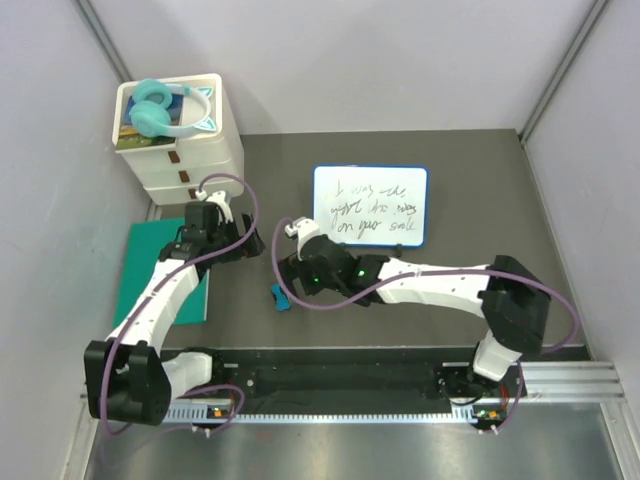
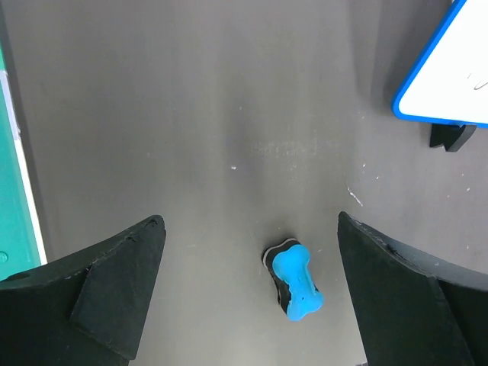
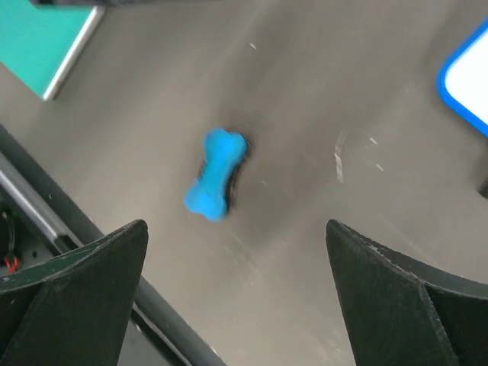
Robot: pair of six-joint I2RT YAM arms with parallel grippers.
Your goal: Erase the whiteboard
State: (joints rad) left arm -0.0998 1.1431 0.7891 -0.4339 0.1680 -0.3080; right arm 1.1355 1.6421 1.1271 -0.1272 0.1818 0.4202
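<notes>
Board: blue-rimmed flat white whiteboard (image 1: 370, 205), scribbles intact, nothing wiped yet.
Eraser: blue bone-shaped eraser (image 3: 216, 172) on counter (image 1: 450, 160), below right pincer (image 3: 236, 226), ungrabbed.
Pincers: right & left pincer (image 2: 250, 223) both apart, empty.

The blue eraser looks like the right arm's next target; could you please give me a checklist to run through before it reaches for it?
1. Whiteboard has writing to erase: ok, three scribbled lines.
2. Blue eraser lies free on the table, nothing touching it: ok.
3. Right gripper jaws open and empty: ok.
4. Eraser lined up with those jaws: not ok, it lies diagonally, ahead of them.
5. Left gripper out of the way: cannot tell; it is open, empty and also faces the eraser.
</notes>
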